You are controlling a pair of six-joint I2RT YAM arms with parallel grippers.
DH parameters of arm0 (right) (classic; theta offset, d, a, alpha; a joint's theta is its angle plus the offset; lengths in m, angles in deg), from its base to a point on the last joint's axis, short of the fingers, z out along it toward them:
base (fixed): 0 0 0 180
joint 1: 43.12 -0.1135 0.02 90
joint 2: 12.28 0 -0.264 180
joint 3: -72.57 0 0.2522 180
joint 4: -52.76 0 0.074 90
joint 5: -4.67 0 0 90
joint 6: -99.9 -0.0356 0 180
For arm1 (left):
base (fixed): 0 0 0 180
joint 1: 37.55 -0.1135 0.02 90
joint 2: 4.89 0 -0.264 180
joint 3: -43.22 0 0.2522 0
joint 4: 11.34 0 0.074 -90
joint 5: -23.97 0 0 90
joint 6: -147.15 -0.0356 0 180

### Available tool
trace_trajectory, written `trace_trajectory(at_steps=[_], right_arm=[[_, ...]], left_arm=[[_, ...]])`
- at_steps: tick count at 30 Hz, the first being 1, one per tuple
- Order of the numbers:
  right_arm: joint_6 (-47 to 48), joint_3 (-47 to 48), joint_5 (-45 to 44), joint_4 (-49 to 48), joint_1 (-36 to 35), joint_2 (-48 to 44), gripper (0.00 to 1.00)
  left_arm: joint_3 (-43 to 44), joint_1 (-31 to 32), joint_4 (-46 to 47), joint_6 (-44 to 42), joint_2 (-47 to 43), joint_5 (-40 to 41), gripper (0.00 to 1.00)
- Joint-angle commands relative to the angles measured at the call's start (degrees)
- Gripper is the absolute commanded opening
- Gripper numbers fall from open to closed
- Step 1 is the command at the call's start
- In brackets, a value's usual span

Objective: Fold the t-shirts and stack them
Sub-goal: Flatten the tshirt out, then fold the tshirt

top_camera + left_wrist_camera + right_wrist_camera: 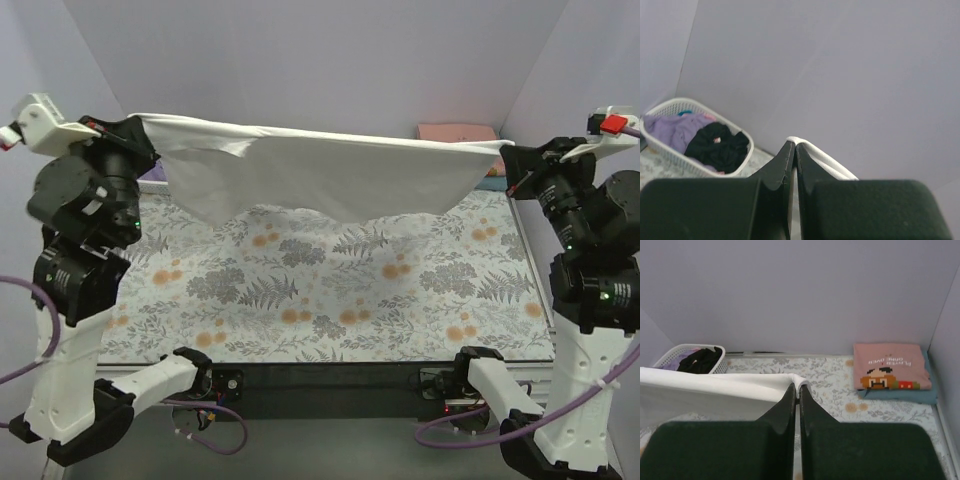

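One piece of writing on show, in the right wrist view: the folded pink t-shirt (892,366) carries two short lines of white lettering (888,360), sitting right beside a blocky pixel face (881,379) with a moustache. The letters look upside down to this camera and are too small to read; one word might be "PLAYER", but that is far from certain.

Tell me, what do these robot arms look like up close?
The left arm and right arm are twins: white boxy links joined by chunky black joints with tiny green lights. Purple cables loop from their bases. The left hand and right hand each have two black wedge-shaped fingers.
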Motion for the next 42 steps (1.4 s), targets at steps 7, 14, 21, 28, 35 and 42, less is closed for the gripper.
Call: trace_trajectory(at_steps=[7, 14, 21, 28, 35, 42], right_arm=[[4.8, 11.2, -4.4, 1.4, 0.5, 3.4, 0.01], [4.2, 0.8, 1.5, -1.7, 0.5, 9.4, 0.01], [3.2, -20.2, 3.2, -20.0, 0.6, 19.3, 0.01], [2.2, -19.8, 5.6, -34.0, 0.8, 44.6, 0.01], [1.6, -13.9, 12.9, -34.0, 2.0, 58.9, 0.01], [0.6, -15.6, 14.4, -33.7, 4.8, 58.3, 0.01]], left_arm=[[11.8, -0.7, 6.3, -12.0, 3.8, -2.9, 0.0], [-6.2, -0.7, 16.8, -12.0, 8.7, 0.4, 0.0], [-17.2, -5.5, 18.6, -0.6, 28.2, -6.8, 0.01], [-8.9, -8.4, 19.1, 2.9, 51.4, -15.8, 0.01], [-4.3, -8.9, 15.4, 4.1, 61.7, -20.3, 0.0], [-5.0, -11.0, 12.4, 7.0, 60.8, -22.7, 0.0]])
